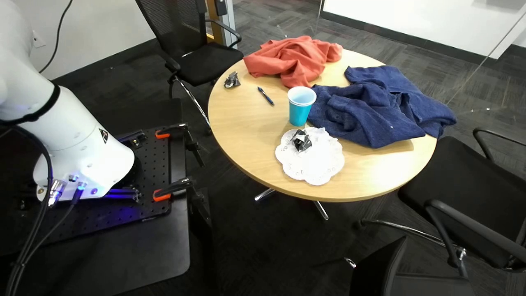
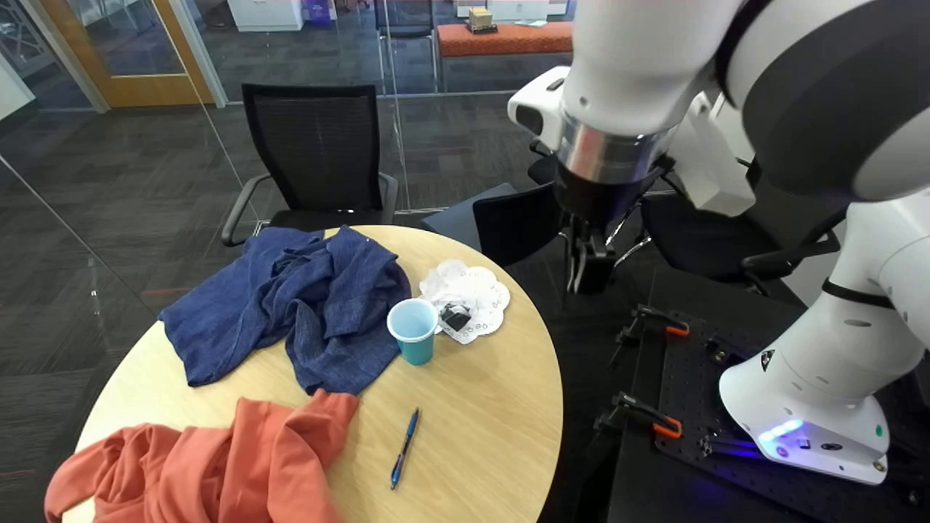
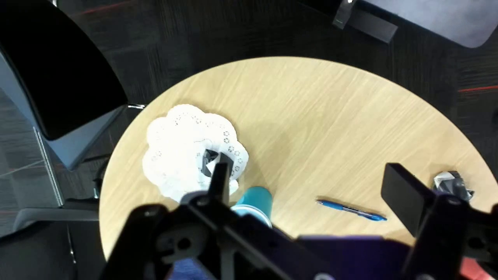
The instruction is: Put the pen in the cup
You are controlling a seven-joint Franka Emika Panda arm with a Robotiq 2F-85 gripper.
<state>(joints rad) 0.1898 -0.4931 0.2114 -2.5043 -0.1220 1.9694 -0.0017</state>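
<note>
The blue pen [image 1: 266, 95] lies on the round wooden table between the orange cloth and the cup. It also shows in an exterior view [image 2: 405, 448] and in the wrist view [image 3: 351, 210]. The teal cup [image 1: 299, 107] with a pale rim stands upright beside the blue cloth; it also shows in an exterior view [image 2: 414, 334]. In the wrist view the cup [image 3: 256, 201] is partly hidden by the left finger. My gripper [image 3: 307, 171] is open and empty, its fingers wide apart. In an exterior view the gripper [image 2: 590, 265] hangs high, near the table's edge on the robot side.
A white doily [image 1: 316, 162] with a dark crumpled wrapper [image 1: 302, 141] lies next to the cup. Another crumpled wrapper [image 1: 232, 80] lies near the table edge. An orange cloth [image 1: 296, 57] and a blue cloth [image 1: 374, 107] cover part of the table [image 1: 246, 135]. Chairs stand around.
</note>
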